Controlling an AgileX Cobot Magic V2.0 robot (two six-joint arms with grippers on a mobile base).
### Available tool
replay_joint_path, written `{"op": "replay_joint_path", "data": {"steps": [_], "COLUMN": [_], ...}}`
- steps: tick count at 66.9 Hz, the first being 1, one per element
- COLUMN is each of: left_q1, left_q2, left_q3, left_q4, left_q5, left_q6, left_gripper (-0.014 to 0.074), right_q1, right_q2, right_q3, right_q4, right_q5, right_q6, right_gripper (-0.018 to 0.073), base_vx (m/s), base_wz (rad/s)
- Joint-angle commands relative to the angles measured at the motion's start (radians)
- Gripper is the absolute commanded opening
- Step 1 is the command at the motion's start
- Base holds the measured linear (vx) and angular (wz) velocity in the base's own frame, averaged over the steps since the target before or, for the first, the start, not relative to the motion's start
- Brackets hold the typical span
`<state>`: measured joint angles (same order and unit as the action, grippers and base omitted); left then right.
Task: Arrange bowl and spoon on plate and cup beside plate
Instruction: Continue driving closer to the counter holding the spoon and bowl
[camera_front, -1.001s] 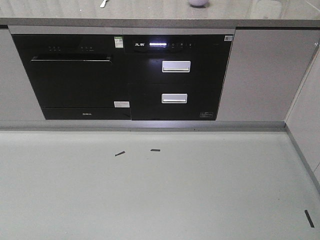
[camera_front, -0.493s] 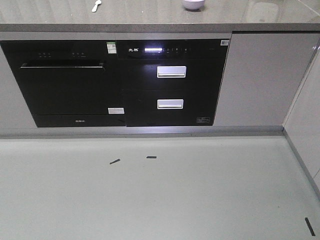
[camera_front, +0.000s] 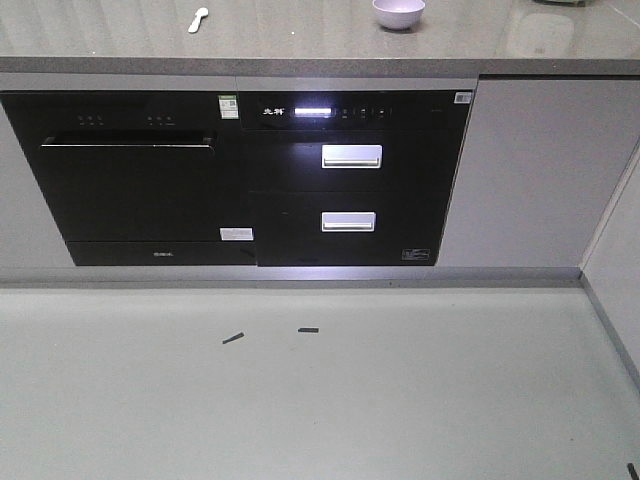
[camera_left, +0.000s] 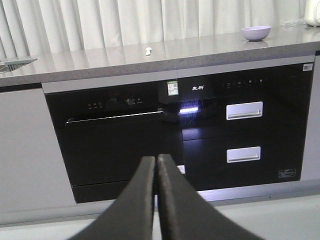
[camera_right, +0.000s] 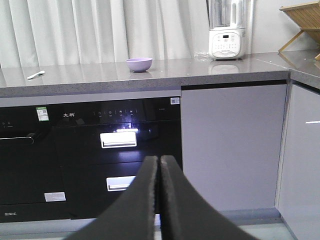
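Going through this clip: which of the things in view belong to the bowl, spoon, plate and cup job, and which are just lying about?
Job: bowl; spoon. The plate and cup are not in view.
Lying about: blender; wooden rack; black floor strips.

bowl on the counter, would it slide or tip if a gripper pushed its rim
The bowl looks small and thin-walled, so probably light and stiff. Its glossy surface and the polished countertop suggest it would slide when pushed. It narrows toward its base, so pressing the rim might tip it.
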<state>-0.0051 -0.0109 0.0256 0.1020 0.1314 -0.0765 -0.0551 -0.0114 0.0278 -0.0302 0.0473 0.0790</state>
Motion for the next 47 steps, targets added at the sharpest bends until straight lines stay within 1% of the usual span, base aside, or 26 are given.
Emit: {"op": "replay_joint_path", "data": {"steps": [1,47], "left_q1": [0.002,0.002], "left_q2": [-0.003,-0.003], "left_q3": [-0.008,-0.008], "left_q4": [-0.001,-0.001], "left_q5": [-0.067,-0.067], "left_q6": [-0.006,-0.006], "left_gripper": [-0.0006,-0.0006], "right_q1": [-0.001,-0.001], "right_q2": [-0.011,-0.011], "right_q3": [0.004,0.004], "right_q4": [-0.004,-0.004], "right_q5": [-0.07,-0.07], "right_q6": [-0.002,-0.002], "right_gripper": [-0.0003,-0.0003], "base_vx": [0.13,0.11], "base_wz": [0.03,0.01]}}
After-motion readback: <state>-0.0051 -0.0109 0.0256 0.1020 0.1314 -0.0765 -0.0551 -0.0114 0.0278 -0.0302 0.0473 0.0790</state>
